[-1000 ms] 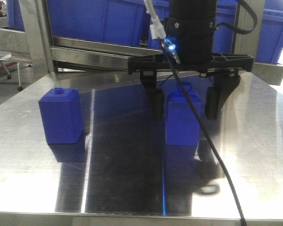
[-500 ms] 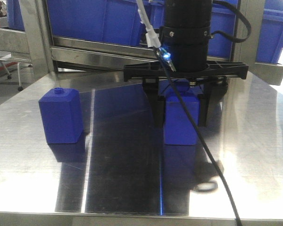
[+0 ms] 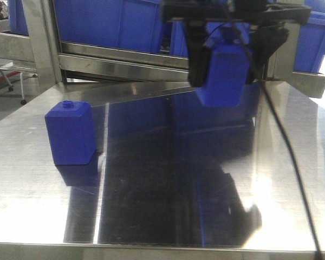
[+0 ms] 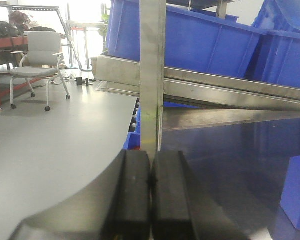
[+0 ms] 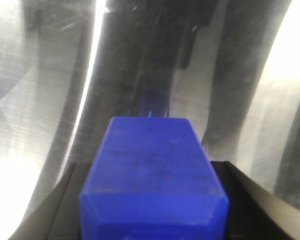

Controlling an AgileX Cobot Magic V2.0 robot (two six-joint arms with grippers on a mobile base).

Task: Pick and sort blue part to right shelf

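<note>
The blue part (image 3: 223, 81) hangs in the air well above the steel table (image 3: 151, 206), at the back right in the front view. My right gripper (image 3: 226, 65) is shut on it, one black finger on each side. Seen from the right wrist, the blue part (image 5: 152, 170) fills the space between the fingers of my right gripper (image 5: 152, 212), with the table far below. My left gripper (image 4: 151, 185) is shut with nothing in it, off the table's left side, pointing at a steel upright (image 4: 152, 75).
A squatter blue block with a small knob (image 3: 70, 132) stands on the table's left; it also shows as a blue block (image 4: 297, 192) at the left wrist view's right edge. Blue bins (image 3: 119, 21) sit on a steel rack behind. An office chair (image 4: 40, 52) stands far left.
My right gripper shut on the blue part on the table, then rose with it. The part is now clear of the surface. The squat block has not moved.
</note>
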